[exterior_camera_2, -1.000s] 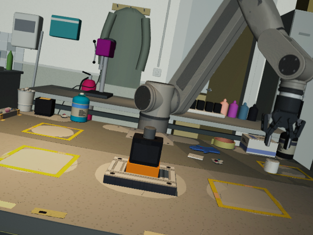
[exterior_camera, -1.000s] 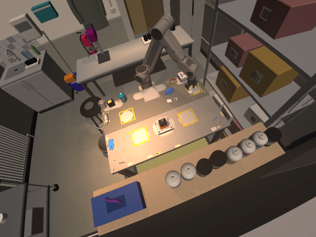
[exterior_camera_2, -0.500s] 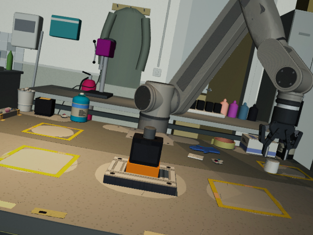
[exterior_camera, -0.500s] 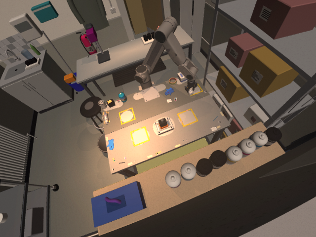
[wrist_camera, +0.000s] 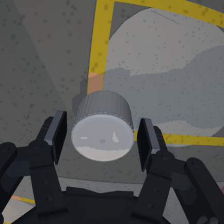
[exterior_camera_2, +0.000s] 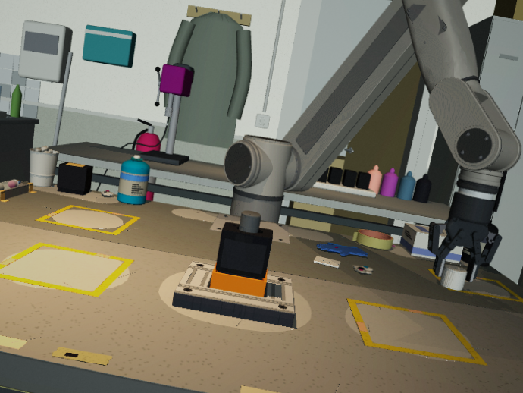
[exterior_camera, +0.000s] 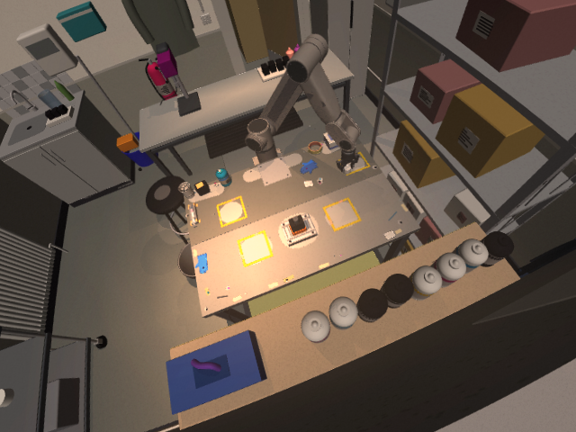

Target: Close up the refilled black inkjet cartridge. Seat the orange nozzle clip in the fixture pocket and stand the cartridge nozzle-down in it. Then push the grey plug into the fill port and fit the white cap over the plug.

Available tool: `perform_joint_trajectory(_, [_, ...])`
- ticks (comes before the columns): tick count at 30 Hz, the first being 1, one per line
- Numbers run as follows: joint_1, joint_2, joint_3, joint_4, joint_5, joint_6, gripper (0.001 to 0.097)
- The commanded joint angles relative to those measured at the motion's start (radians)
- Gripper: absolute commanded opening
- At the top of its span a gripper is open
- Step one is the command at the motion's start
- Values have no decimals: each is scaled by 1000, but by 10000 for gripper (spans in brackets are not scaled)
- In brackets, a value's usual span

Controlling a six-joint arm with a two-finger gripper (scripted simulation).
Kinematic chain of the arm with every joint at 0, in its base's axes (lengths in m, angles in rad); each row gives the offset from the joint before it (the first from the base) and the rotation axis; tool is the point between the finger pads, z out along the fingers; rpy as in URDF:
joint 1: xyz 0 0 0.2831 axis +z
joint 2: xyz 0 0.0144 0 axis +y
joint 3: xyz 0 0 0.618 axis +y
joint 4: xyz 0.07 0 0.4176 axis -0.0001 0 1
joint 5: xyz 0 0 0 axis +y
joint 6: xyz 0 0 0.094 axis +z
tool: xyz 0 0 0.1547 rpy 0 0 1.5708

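The black cartridge (exterior_camera_2: 245, 250) stands in the orange nozzle clip (exterior_camera_2: 239, 283), which sits in the fixture pocket (exterior_camera_2: 235, 297) at the table's middle. The grey plug (exterior_camera_2: 249, 221) sticks up from the cartridge's top. The white cap (wrist_camera: 102, 128) sits on the table at the corner of a yellow-taped square (exterior_camera_2: 481, 287) at the far right. My gripper (wrist_camera: 102, 140) is open, lowered around the cap with a finger on either side and a gap showing on each side. It holds nothing.
The shelf rack (exterior_camera: 470, 111) with cardboard boxes stands right of the table. A tape roll (exterior_camera_2: 374, 239), a small box (exterior_camera_2: 416, 245) and a blue glove (exterior_camera_2: 342, 249) lie near the gripper. Other yellow-taped squares (exterior_camera_2: 412, 330) mark the table.
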Motion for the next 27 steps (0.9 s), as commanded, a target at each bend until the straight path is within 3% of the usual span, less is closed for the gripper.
perform_joint_trajectory(1, [0,-1,-1,0,-1,0,640])
perform_joint_trajectory(13, [0,0,0,0,-2,0,630])
perform_joint_trajectory(27, [0,1,0,0,-2,0,350])
